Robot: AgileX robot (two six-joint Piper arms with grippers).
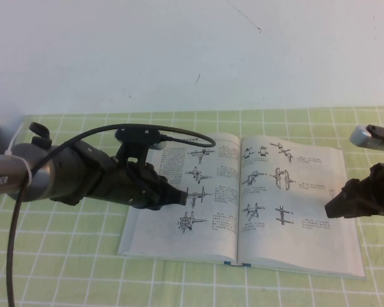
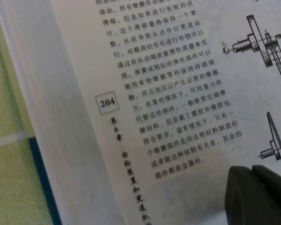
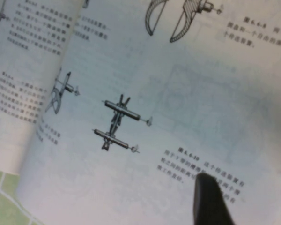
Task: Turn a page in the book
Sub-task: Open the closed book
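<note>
Right wrist view first: one of my right gripper's fingers (image 3: 210, 199) shows dark just over the page (image 3: 187, 93), and a sliver of the other sits far off at the frame's edge, so the jaws are spread wide with nothing between them. Under that finger the paper is smooth, carrying a shaft sketch and a caption, and faint boxed shapes from the other side show through, which the high view cannot tell me.

High view gives what the wrist cannot: my right gripper (image 1: 336, 208) hangs at the outer edge of the right-hand leaf, over the margin, and whether it touches the paper I cannot tell. The book (image 1: 243, 204) lies open and flat on the green checked cloth (image 1: 64, 268), spine toward the middle, blue cover edge peeking out along the near side.

Left wrist view now: my left gripper (image 2: 260, 194) is a dark mass low over the left-hand leaf, near the box numbered 204; it is closed. That view also shows the thick stack of page edges and the blue cover beneath. From above, my left gripper sits over the left leaf beside the four stacked sketches.

Bare cloth lies beyond the right edge and all along the near edge.
</note>
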